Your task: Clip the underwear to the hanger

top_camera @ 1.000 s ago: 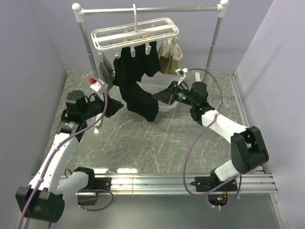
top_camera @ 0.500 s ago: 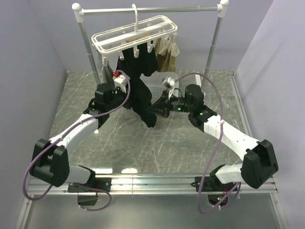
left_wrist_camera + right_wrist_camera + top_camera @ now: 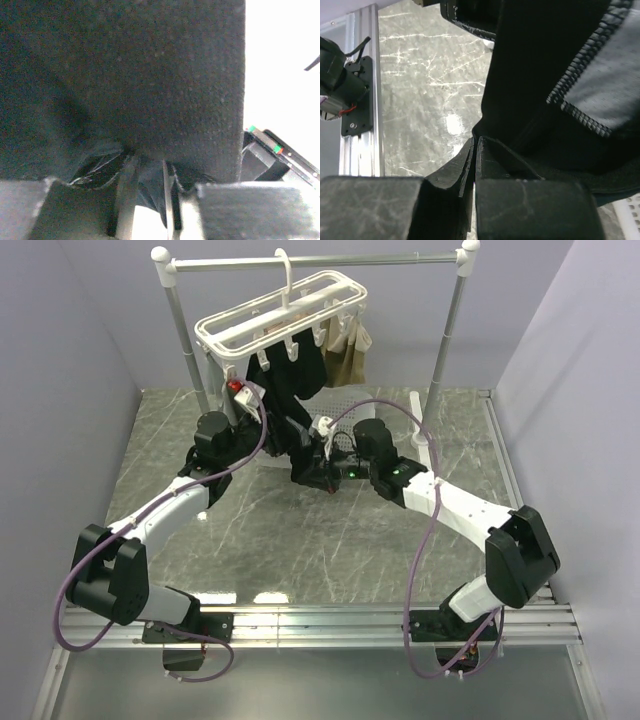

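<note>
Black underwear hangs from the white hanger, near 12 o'clock above the grey stone table. The hanger's hook sits over the metal rail. The hanger is tilted, with its left end lower than its right end. The top of the underwear is bunched up under the hanger's near side, and how it is held there cannot be made out. The rest of it drops down in a long dark strip toward the table.

A tan cloth hangs from the same hanger, just beside the underwear at its 3 o'clock.

The left gripper reaches in from 9 o'clock and is pushed right up against the middle of the underwear. In the left wrist view, black cloth fills the upper left and middle. The two fingers stand a little apart, with dark cloth and something thin and pale in the gap. It cannot be told whether they are pinching the cloth or only touching it.

The right gripper comes in from 3 o'clock, lower down, at the bottom end of the strip. Its fingers are pressed tight together, and the edge of the underwear is pinched at their tips. A stitched hem shows just above them in the right wrist view. A bit of the white basket with small holes peeks out at 5 o'clock in that view.
</note>
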